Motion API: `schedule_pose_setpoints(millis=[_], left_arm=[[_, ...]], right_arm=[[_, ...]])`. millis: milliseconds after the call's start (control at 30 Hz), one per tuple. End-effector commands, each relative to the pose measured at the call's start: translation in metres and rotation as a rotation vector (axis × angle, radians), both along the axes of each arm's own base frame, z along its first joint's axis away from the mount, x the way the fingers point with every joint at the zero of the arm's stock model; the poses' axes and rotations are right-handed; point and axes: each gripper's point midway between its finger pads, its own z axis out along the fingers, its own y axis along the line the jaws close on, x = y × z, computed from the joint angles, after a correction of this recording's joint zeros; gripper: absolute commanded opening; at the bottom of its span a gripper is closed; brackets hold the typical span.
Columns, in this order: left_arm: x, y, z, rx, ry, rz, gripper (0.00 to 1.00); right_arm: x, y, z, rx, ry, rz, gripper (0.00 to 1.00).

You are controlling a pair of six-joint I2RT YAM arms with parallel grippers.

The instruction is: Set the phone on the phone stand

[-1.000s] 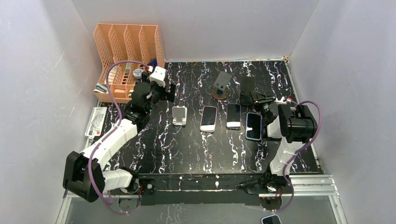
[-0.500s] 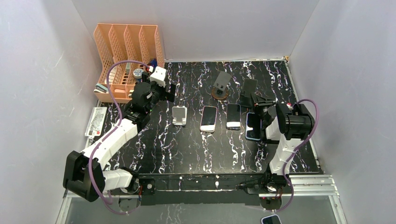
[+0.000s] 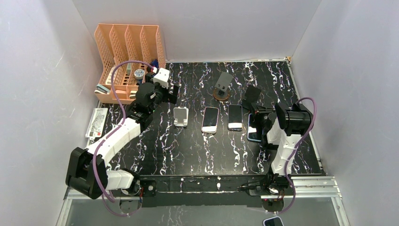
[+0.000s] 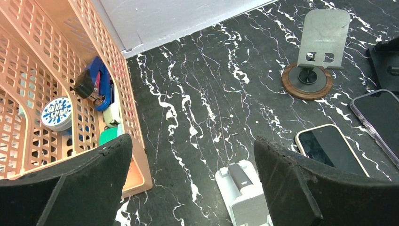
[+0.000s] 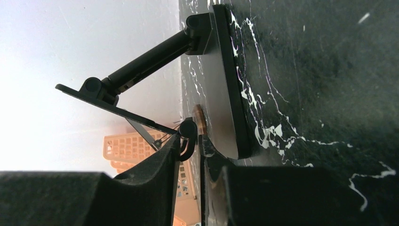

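My right gripper (image 3: 254, 124) is nearly shut at the lip of the black phone stand, and a blue-edged phone (image 3: 253, 130) lies flat on the black marble table. In the right wrist view the stand's lip is at the tips of my nearly closed fingers (image 5: 155, 183). The black folding phone stand (image 3: 252, 94) stands just beyond, its base (image 5: 226, 84) and tilted plate (image 5: 108, 101) close ahead of the jaws. My left gripper (image 3: 168, 92) is open and empty near the orange organizer, above a white phone stand (image 4: 244, 193).
Two more phones (image 3: 210, 119) (image 3: 235, 117) lie flat mid-table beside the white stand (image 3: 180, 117). A grey stand on a round wooden base (image 3: 222, 86) is at the back. The orange file organizer (image 3: 127, 56) with small items fills the back left corner.
My right gripper has turned and shifted slightly left, turning the black phone stand. The left arm has barely moved.
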Motion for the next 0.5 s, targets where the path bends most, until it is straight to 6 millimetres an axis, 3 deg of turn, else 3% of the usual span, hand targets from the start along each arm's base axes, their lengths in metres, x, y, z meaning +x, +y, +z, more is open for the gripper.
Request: schedule_pose_setpoints(millis=[0,67,100,200,267,300,467], left_arm=[[-0.002,0.002,-0.001,0.014,-0.003,0.009,0.98],[-0.002,0.002,-0.001,0.014,-0.002,0.008,0.98],[-0.002,0.002,-0.002,0.015,-0.001,0.008,0.98],[-0.002,0.003,-0.001,0.018,-0.002,0.010,0.98],[-0.002,0.003,0.000,0.018,-0.006,0.012,0.98],[-0.002,0.003,0.000,0.019,-0.007,0.012,0.98],[-0.003,0.004,0.004,0.019,-0.015,0.012,0.98]], right_arm=[[0.001,0.010,0.043,-0.014,-0.215,0.053,0.01],[0.002,0.013,0.051,-0.025,-0.241,0.072,0.07],[0.003,0.017,0.055,-0.029,-0.256,0.091,0.19],[0.005,0.030,0.077,-0.048,-0.329,0.175,0.72],[0.005,0.033,0.090,-0.050,-0.365,0.193,0.92],[0.004,0.033,0.100,-0.054,-0.388,0.193,0.98],[0.002,0.030,0.127,-0.146,-0.405,0.182,0.99]])
